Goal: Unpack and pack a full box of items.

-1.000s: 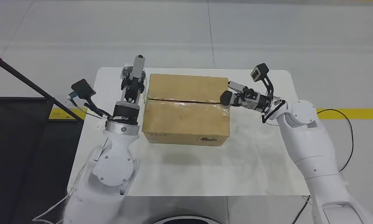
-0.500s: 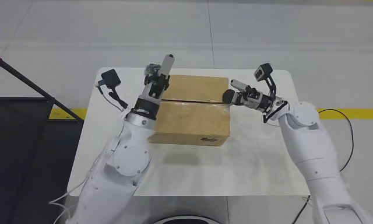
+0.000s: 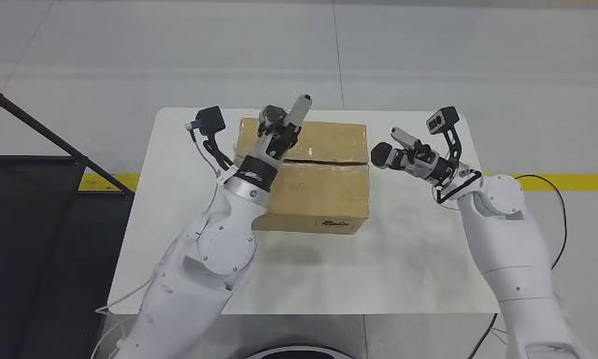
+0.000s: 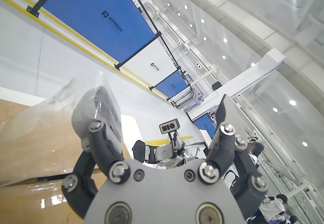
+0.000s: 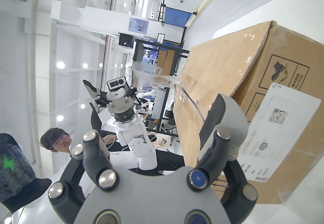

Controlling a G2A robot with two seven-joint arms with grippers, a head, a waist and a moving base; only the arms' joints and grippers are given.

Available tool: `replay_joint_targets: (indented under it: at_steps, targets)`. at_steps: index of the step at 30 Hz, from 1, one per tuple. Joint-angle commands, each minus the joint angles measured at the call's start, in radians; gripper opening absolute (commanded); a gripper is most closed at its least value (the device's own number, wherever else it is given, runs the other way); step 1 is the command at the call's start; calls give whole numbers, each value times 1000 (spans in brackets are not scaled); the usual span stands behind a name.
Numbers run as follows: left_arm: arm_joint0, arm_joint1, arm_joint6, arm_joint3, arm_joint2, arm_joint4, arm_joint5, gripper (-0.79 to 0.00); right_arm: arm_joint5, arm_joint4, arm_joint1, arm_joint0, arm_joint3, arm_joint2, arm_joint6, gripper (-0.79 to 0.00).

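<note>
A brown cardboard box [image 3: 299, 181] stands in the middle of the white table [image 3: 411, 256], its top flaps meeting along a taped seam [image 3: 308, 160]. My left gripper [image 3: 285, 125] hangs open above the box's top, near the far side. A strip of clear tape [image 5: 149, 75] rises off the seam toward it and clings to one finger [image 4: 101, 108]. The box top [image 4: 30, 138] lies well below that gripper [image 4: 162, 100]. Off the box's right end my right gripper [image 3: 392, 146] is open and holds nothing. The labelled end of the box [image 5: 265, 113] is beside that gripper [image 5: 157, 123].
The table runs on in front of the box and to its right. A black slanted pole [image 3: 56, 139] and a dark panel [image 3: 47, 228] stand off the table's left side. A yellow floor line [image 3: 551, 181] passes behind the right arm.
My left arm has swung from the box's left end to above its top. My right gripper has drawn back to the right, away from the box's end.
</note>
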Motion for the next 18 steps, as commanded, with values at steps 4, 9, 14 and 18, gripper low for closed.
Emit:
replay_joint_targets:
  at_steps: [4, 9, 14, 18]
  targets:
    - [-9, -7, -20, 17, 21, 13, 0, 0, -4, 11, 5, -15, -2, 16, 1, 0]
    - [-15, -13, -54, 35, 36, 6, 0, 0, -10, 18, 7, -24, -1, 25, 2, 0]
    - [-25, -20, -75, 64, 54, 11, -1, 0, -13, 25, 10, -31, 3, 33, 4, 0]
    - [-38, -27, -92, 89, 75, 16, 2, 0, -15, 31, 12, -36, 5, 39, 5, 0]
